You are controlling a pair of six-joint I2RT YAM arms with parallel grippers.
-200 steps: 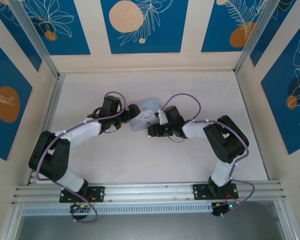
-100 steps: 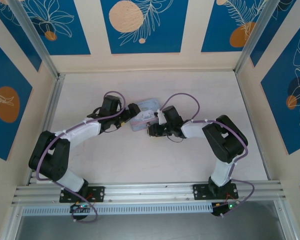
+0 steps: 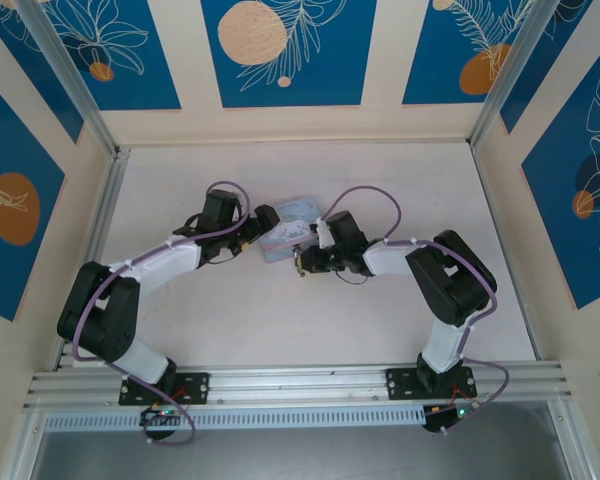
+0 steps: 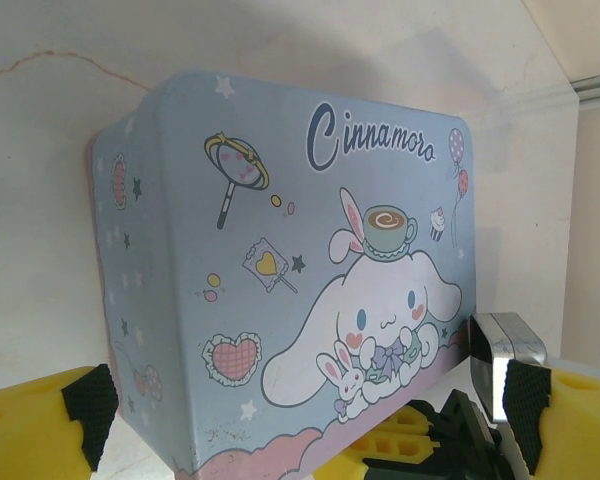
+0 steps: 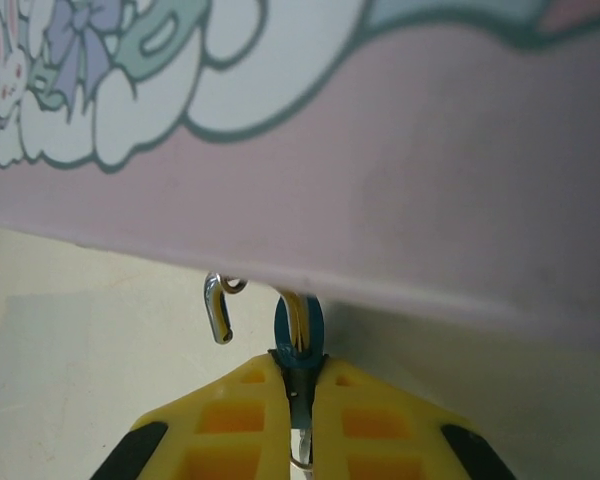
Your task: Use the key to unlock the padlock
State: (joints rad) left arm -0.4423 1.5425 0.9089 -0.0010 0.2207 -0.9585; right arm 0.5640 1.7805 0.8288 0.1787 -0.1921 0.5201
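The padlock point(image 5: 298, 330) is a small teal body seen edge-on, hanging at the lower edge of the pale blue cartoon tin point(image 5: 380, 150). Its metal shackle point(image 5: 218, 308) is swung out to the left with its free end bare. My right gripper point(image 5: 300, 365) is shut just below the padlock. A thin strip, the key point(image 5: 300, 442), is pinched between the pads and runs up into the padlock's base. My left gripper point(image 4: 305, 395) stands wide open, and the tin's point(image 4: 280, 250) near corner lies between its fingers. From above, both grippers meet at the tin point(image 3: 298, 215).
The tin stands tilted in the middle of the white table point(image 3: 280, 320). The right arm's yellow finger point(image 4: 405, 440) shows under the tin's edge. Patterned walls and aluminium rails point(image 3: 100, 220) ring the table.
The right gripper's jaws have closed onto the key at the padlock. Both arms have hardly shifted, and the left gripper has stayed wide open.
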